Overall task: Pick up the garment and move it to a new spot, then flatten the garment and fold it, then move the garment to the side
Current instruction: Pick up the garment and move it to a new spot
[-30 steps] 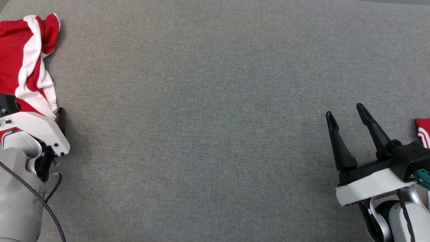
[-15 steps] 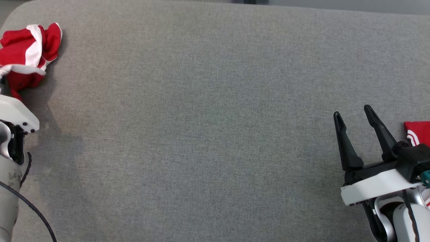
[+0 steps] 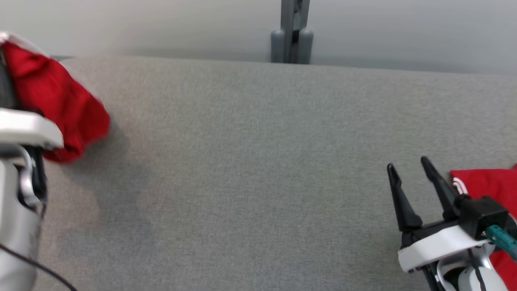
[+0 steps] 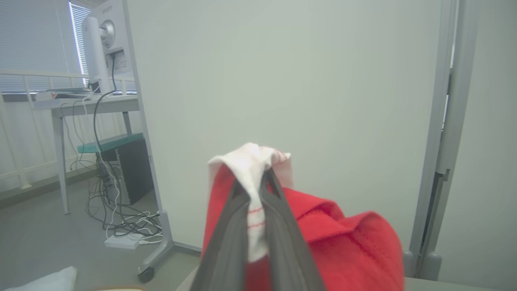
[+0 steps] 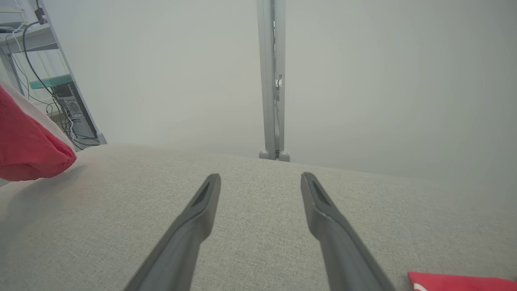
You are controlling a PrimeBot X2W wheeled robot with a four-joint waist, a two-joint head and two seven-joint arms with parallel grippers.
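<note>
Our left gripper (image 4: 255, 184), at nine o'clock, clamps the garment (image 4: 343, 242) aloft; our right gripper (image 3: 407, 165), at four o'clock, gapes empty.

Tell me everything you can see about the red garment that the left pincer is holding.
The red garment is soft, fleecy-looking fabric with a white band bearing thin red stripes. It hangs bunched from the left pincer, shut on the white band, above the grey cloth-covered surface. Whether any fold touches the surface is unclear.

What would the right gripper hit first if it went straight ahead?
Likely the right gripper would pass low over the bare grey fabric surface and meet the grey post behind it, though depth is unclear.
</note>
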